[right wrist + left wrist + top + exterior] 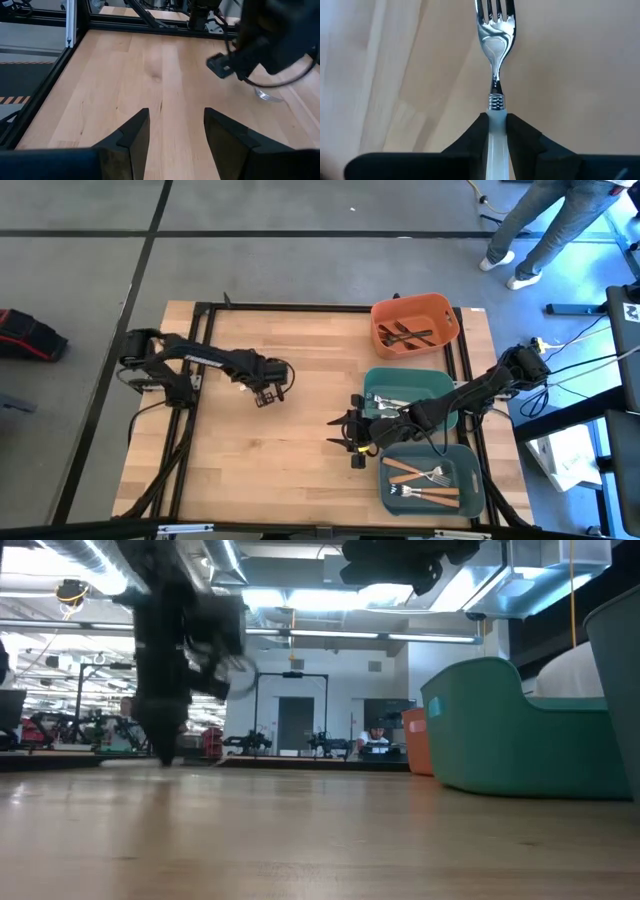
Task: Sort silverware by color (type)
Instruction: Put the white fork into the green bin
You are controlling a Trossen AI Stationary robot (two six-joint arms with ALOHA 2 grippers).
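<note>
Item: table (250, 470), wooden, w/ three bins along its right side as seen from above; places below given rel. to the middle green bin (440, 385). Orange bin (445, 310) just beyond it: holds the dark forks (405, 335), so that lot looks sorted by type. Blue-grey bin (468, 490) just on its near side: holds forks w/ tan handles (420, 478), laid roughly side by side. Green bin itself: a silver piece or two visible inside, partly hidden by the arm crossing over it. Left gripper (268, 390): well to the left of the green bin, low over bare wood, fingers (522, 135) narrow and pinched on the pale handle of a fork (495, 35), shiny head pointing out ahead; grip taken on the handle, prob. so the tines stay clear for dropping into a bin. Right gripper (358, 438): just off the green bin's left near corner, fingers (132, 135) apart, holding nothing; appears parked clear of the bins, waiting.
</note>
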